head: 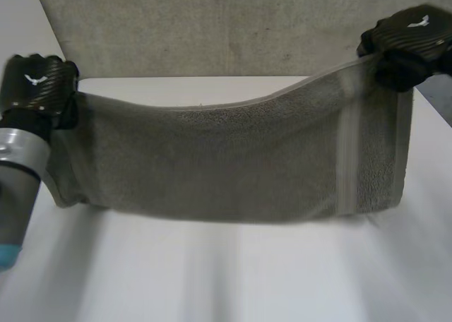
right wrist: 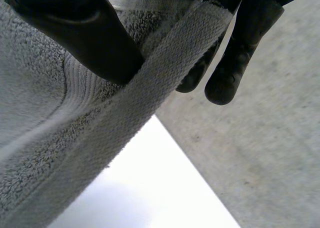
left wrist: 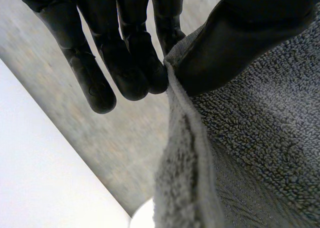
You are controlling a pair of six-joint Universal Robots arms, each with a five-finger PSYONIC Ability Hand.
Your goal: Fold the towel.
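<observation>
Sagging towel (head: pixel 226 159), corners pinched by robot hands (head: pixel 39 82) (head: pixel 409 36).

My left hand (head: pixel 39 82) is lifted at my left side, thumb (left wrist: pixel 240 38) pressed toward my fingers (left wrist: pixel 145 73), pinching a top corner of the towel (head: pixel 226 159). My right hand (head: pixel 409 36) is lifted opposite, its thumb (right wrist: pixel 85 33) pinching the other top corner. My left forearm (head: pixel 21 174) slants back toward me.

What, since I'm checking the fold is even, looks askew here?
The towel looks askew: in the head view the right hand pinches its corner higher than the left hand, so the top edge slants and sags.
</observation>
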